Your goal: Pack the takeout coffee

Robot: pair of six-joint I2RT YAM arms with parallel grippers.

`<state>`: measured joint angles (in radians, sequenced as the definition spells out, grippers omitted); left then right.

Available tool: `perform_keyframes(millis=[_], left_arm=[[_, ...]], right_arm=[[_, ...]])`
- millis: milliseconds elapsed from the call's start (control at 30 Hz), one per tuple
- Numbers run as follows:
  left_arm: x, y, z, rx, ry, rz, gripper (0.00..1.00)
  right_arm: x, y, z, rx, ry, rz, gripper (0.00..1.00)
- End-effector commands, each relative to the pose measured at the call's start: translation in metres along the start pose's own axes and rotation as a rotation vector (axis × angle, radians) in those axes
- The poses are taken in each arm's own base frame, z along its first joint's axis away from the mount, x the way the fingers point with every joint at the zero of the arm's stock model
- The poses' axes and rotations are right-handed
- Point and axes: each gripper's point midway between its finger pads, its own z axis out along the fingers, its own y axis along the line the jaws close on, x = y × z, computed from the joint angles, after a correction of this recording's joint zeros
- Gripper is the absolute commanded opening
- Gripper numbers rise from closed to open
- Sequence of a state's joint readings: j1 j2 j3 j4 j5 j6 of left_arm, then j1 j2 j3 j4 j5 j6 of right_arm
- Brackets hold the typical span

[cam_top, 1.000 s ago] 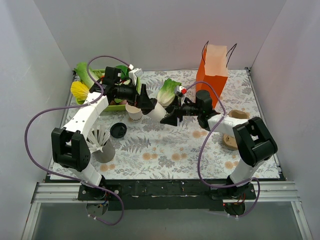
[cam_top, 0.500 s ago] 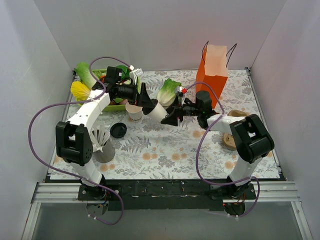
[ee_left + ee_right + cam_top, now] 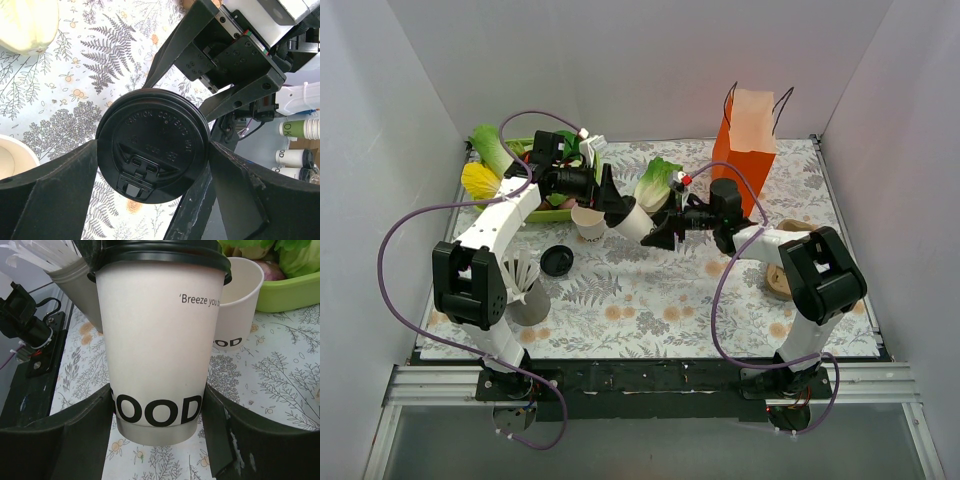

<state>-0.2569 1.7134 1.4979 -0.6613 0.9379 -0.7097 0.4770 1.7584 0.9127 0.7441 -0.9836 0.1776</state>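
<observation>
- Here, the right gripper (image 3: 159, 412) clamps the base of the takeout coffee (image 3: 636, 222), one finger on each side.
- The left gripper (image 3: 152, 150) closes on the black lid's rim.
- The cup hangs sideways above the floral tablecloth (image 3: 650, 300), just beside a lidless paper cup (image 3: 587, 222).

Our left arm (image 3: 500, 225) and right arm (image 3: 762, 241) stretch inward, nose to nose — left pincer (image 3: 620, 213) clasps the cup (image 3: 638, 222) at its lid end, right pincer (image 3: 658, 232) grips its base.
</observation>
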Motion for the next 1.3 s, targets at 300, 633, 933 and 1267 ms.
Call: perform_keyframes(millis=[300,633,933,1267], left_arm=[[-0.024,0.002,-0.006,-0.059,-0.038,0.082,0.56],[-0.052,0.049,-0.011,-0.320,-0.013,0.271,0.54],[-0.049,0.066,0.025,-0.412,0.122,0.480,0.56],[-0.036,0.090,0.052,-0.502,0.240,0.528,0.57]], right_arm=[[0.006,-0.026,-0.004,0.069,0.040,-0.072,0.95],[0.020,-0.019,-0.045,0.116,0.167,-0.075,0.98],[0.014,0.001,-0.080,0.179,0.220,-0.139,0.98],[0.021,0.011,-0.095,0.221,0.228,-0.092,0.98]])
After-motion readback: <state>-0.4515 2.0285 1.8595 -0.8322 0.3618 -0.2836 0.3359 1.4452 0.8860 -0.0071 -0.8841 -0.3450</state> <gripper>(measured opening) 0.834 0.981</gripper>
